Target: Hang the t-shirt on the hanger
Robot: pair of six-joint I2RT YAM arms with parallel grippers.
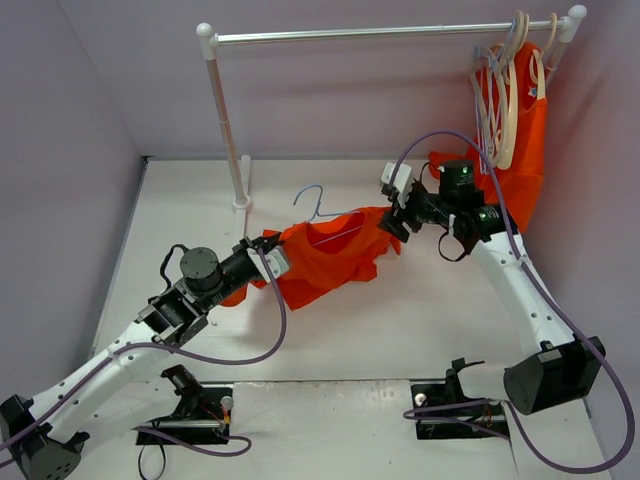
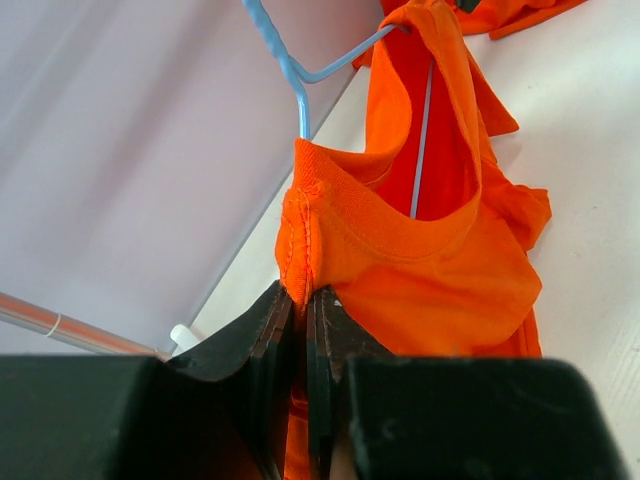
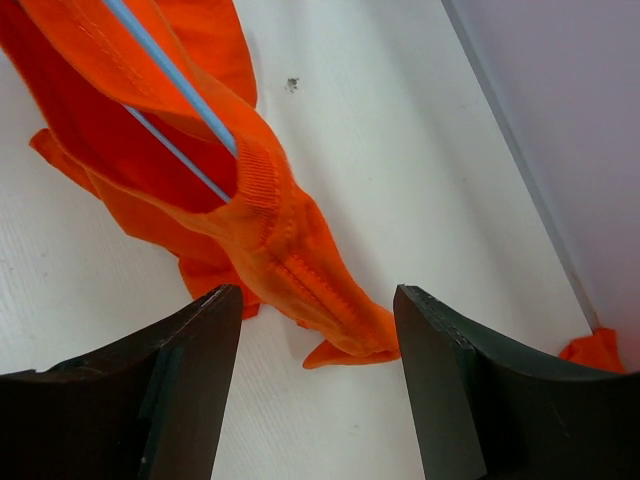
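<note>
The orange t-shirt (image 1: 330,260) hangs bunched between my two grippers above the white table. The hanger (image 1: 313,200) is a thin pale blue wire; its hook sticks out of the collar toward the back. In the left wrist view the hanger (image 2: 290,70) runs down into the neck opening of the t-shirt (image 2: 430,270). My left gripper (image 2: 303,300) is shut on the shoulder of the t-shirt. My right gripper (image 3: 318,300) is open, its fingers either side of a ribbed end of the t-shirt (image 3: 290,250) and not touching it. The hanger wire (image 3: 170,75) shows inside the cloth there.
A metal clothes rail (image 1: 380,33) on a white post (image 1: 228,120) spans the back. At its right end cream hangers (image 1: 510,90) carry another orange garment (image 1: 525,150) close behind my right arm. Purple walls close in on both sides.
</note>
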